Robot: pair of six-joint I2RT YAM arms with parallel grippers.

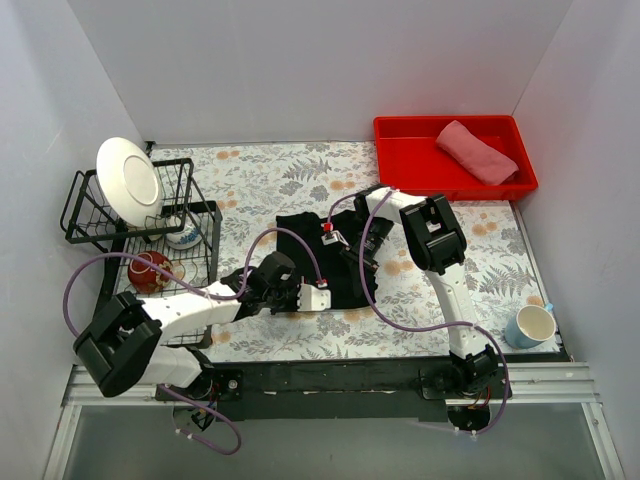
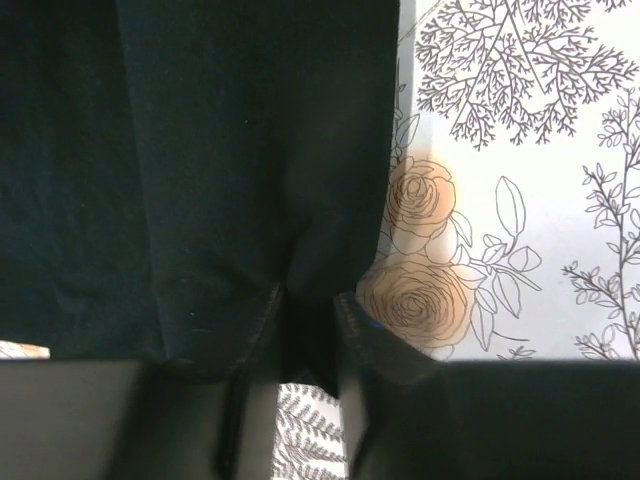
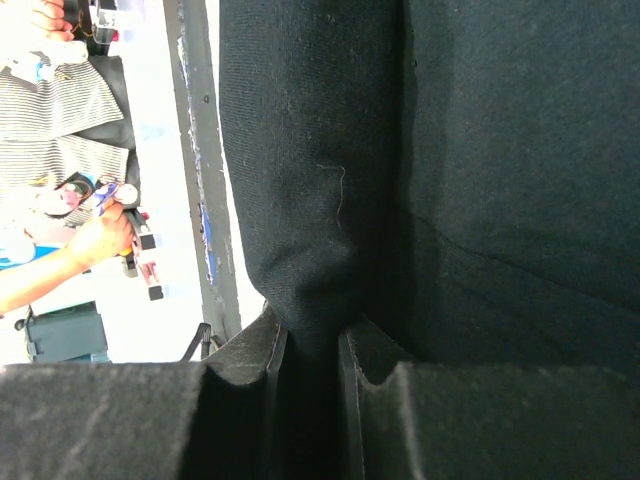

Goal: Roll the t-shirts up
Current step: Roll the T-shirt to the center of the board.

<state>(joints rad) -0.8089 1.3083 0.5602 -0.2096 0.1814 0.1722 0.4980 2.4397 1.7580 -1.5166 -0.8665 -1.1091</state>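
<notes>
Left gripper (image 2: 305, 300), right gripper (image 3: 312, 340) — one black t-shirt (image 2: 200, 150)

Black t-shirt (image 1: 335, 285) spread mostly flat, salmon-pink t-shirt (image 1: 477, 151) rolled.
The black lies mostly flat on the bench (image 1: 270, 180); the pink rests diagonally inside the red tray (image 1: 400, 160).

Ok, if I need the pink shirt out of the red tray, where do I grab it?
Grip the pink shirt at its middle, from straight above: it lies as a diagonal roll in the red tray, so close across its narrow width. Its walls likely block a side approach.
</notes>
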